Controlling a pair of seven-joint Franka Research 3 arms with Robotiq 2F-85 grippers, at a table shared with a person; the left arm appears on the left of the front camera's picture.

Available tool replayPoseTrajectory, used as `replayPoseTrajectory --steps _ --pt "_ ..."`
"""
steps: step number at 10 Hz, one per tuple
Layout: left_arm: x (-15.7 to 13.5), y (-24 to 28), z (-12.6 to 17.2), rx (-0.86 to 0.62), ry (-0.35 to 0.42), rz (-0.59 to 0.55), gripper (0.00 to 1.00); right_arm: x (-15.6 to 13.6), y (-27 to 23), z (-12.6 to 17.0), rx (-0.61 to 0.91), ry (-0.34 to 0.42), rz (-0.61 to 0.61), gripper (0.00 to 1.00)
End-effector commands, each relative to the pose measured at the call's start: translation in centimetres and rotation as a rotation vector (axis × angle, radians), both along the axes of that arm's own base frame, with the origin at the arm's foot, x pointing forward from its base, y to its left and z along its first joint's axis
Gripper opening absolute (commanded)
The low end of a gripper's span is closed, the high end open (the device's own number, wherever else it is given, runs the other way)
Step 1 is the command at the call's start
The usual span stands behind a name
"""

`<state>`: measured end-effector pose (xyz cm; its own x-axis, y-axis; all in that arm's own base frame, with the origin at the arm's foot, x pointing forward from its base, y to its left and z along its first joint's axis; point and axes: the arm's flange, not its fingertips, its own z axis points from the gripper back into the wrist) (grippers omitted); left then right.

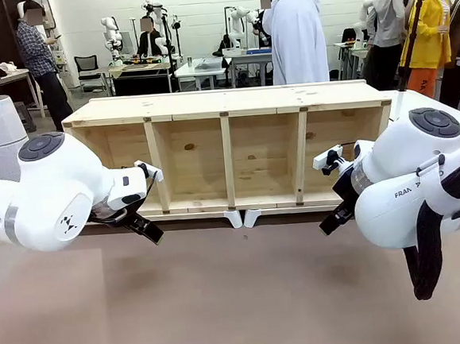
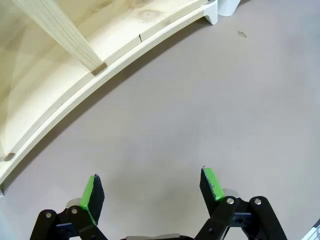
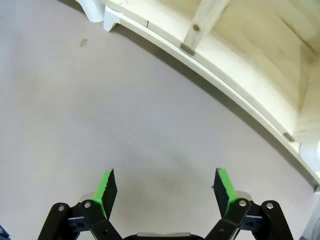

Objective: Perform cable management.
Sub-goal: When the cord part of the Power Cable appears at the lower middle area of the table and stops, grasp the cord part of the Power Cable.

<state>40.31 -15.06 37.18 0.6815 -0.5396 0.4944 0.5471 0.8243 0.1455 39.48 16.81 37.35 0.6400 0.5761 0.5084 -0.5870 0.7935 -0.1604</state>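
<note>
cable's place cannot be told, left tool point(image 2: 152, 182), right tool point(image 3: 166, 182) both spread wide over table point(image 2: 210, 100)

Both arms low and level: left arm point(image 1: 52, 190) comes in from the left, right arm point(image 1: 417, 173) from the right, wrists turned inward. The left gripper point(image 1: 149, 230) slants downward, jaws spread wide, green pads point(image 2: 90, 192) well apart, empty. The right gripper point(image 1: 333, 221) mirrors it: slanting down, jaws wide, empty.
</note>
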Motion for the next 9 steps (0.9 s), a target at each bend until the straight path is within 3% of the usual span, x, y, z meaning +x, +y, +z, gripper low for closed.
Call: replayPoseTrajectory --steps 1,9 --pt "-0.01 -0.01 -0.01 0.0 0.0 0.0 1.0 0.0 0.0 0.0 0.0 0.0 0.0 1.0" --pt "-0.07 -0.18 0.0 0.003 -0.001 -0.004 1.0 -0.01 0.02 0.0 -0.001 0.0 0.001 1.0"
